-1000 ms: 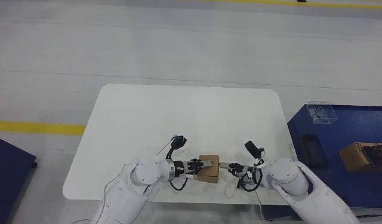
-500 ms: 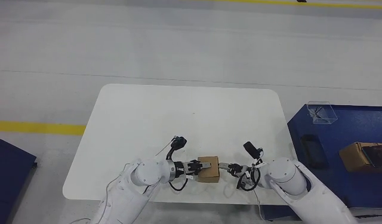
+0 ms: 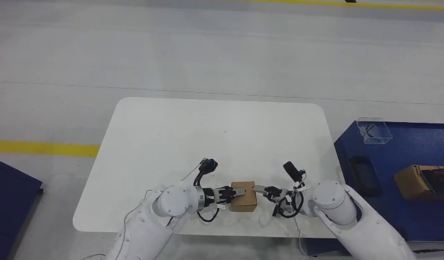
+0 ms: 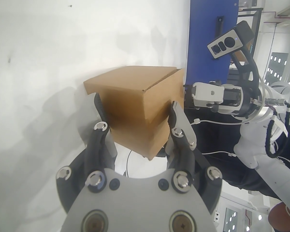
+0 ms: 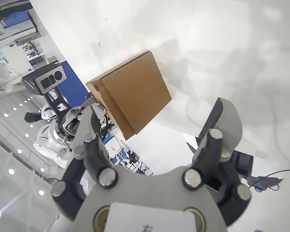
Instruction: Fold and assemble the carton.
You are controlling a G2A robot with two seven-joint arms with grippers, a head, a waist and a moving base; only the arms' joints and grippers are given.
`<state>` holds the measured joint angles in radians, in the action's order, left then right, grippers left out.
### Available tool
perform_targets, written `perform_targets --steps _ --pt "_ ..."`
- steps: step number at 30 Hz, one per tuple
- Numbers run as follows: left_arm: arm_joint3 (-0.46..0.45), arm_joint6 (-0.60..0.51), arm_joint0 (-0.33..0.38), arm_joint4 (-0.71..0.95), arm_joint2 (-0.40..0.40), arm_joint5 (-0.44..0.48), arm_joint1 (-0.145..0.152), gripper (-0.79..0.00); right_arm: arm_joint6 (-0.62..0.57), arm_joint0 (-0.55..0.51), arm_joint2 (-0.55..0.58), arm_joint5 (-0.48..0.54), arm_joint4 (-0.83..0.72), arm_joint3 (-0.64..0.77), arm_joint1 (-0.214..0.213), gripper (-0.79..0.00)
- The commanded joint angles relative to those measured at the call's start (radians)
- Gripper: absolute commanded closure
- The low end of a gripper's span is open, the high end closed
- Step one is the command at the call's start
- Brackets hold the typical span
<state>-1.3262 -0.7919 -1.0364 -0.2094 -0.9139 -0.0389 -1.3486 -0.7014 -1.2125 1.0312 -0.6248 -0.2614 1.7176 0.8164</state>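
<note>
A small brown carton (image 3: 243, 195) stands closed near the front edge of the white table (image 3: 215, 135). In the left wrist view the carton (image 4: 137, 92) sits between the fingers of my left gripper (image 4: 136, 109), which is partly open. My left gripper (image 3: 226, 194) is at its left side in the top view. My right gripper (image 5: 154, 114) is open, and the carton (image 5: 135, 90) lies just beyond its fingertips, one fingertip (image 5: 93, 118) close to a carton corner. From above, my right gripper (image 3: 266, 191) is at the carton's right side.
A blue stand (image 3: 388, 211) to the right of the table carries a clear plastic box (image 3: 373, 130), a black device (image 3: 363, 175) and another brown carton (image 3: 420, 182). The table's front edge (image 3: 208, 231) is close to the carton. A blue panel (image 3: 15, 194) stands at the left.
The right arm has shifted slightly towards the carton's right side. The carton and my left gripper have stayed where they were.
</note>
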Motion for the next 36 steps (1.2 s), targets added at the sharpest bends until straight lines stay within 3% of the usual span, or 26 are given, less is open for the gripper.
perform_targets --steps 1,4,5,6,8,13,18,20,24,28,36 --pt "-0.006 0.004 -0.004 -0.001 -0.002 0.001 0.001 -0.486 -0.001 -0.003 -0.009 -0.002 0.013 0.001 0.002 -0.785" --pt "-0.023 0.018 -0.012 -0.001 -0.010 0.012 0.003 -0.576 -0.008 0.000 -0.025 -0.011 0.040 -0.007 0.004 -0.785" --pt "-0.031 0.027 -0.015 -0.001 -0.014 0.015 0.004 -0.705 -0.010 0.001 -0.030 -0.015 0.048 -0.011 0.004 -0.785" --pt "-0.040 0.037 -0.019 -0.004 -0.020 0.018 0.006 -0.785 -0.014 0.004 -0.033 -0.018 0.055 -0.012 0.005 -0.785" --pt "-0.067 0.070 -0.029 -0.027 -0.030 0.034 0.010 -0.785 -0.020 0.008 -0.031 -0.020 0.057 -0.014 0.006 -0.785" --pt "-0.147 0.133 -0.058 -0.114 -0.046 0.187 0.022 -0.785 -0.034 0.008 -0.018 -0.031 0.071 -0.006 0.003 -0.785" --pt "-0.221 0.279 -0.096 -0.375 -0.049 0.473 0.042 -0.785 -0.038 -0.003 0.030 -0.039 0.005 0.008 0.002 -0.785" --pt "-0.231 0.343 -0.108 -0.474 -0.053 0.541 0.048 -0.785 -0.034 -0.007 0.057 -0.055 -0.067 0.007 0.006 -0.785" --pt "-0.235 0.334 -0.107 -0.488 -0.048 0.551 0.049 -0.785 -0.034 -0.007 0.057 -0.055 -0.067 0.007 0.006 -0.785" --pt "-0.264 0.361 -0.120 -0.792 -0.015 0.579 0.061 -0.785 0.026 -0.010 0.112 -0.047 -0.180 -0.033 0.013 -0.785" --pt "-0.245 0.437 -0.101 -1.148 0.065 0.559 0.062 -0.785 0.071 -0.036 0.199 -0.053 -0.267 -0.045 0.012 -0.785"
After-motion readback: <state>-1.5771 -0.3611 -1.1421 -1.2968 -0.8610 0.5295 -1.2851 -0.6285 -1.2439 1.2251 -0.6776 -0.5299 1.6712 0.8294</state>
